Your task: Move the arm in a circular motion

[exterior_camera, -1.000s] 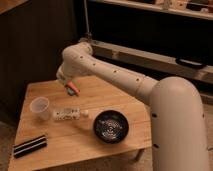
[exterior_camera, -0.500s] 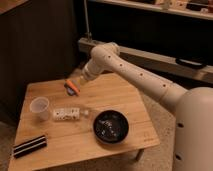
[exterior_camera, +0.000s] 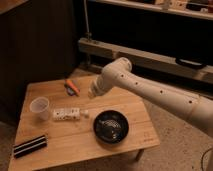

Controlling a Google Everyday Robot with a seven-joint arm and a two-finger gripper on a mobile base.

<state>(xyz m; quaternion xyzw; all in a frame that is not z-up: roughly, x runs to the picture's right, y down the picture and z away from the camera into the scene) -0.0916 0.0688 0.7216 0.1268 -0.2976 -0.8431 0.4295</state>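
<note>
The large glossy white arm (exterior_camera: 150,90) reaches in from the lower right, over the wooden table (exterior_camera: 140,112). Its rounded joint (exterior_camera: 120,67) is above the table's back edge. From there the last segment points down and to the left. The gripper (exterior_camera: 93,91) is at the end of that segment, above the back middle of the table. It is just right of an orange item (exterior_camera: 73,88) and above and left of a black bowl (exterior_camera: 111,126). It holds nothing that I can see.
A white cup (exterior_camera: 39,107) stands at the table's left. A white bottle (exterior_camera: 67,114) lies beside it. A black-and-white striped packet (exterior_camera: 30,146) lies at the front left corner. Dark cabinets and a shelf rail (exterior_camera: 150,52) stand behind the table.
The arm has swung right. Its end moved from over the table's back left, near the orange item, to the back middle. The tabletop items have not moved.
</note>
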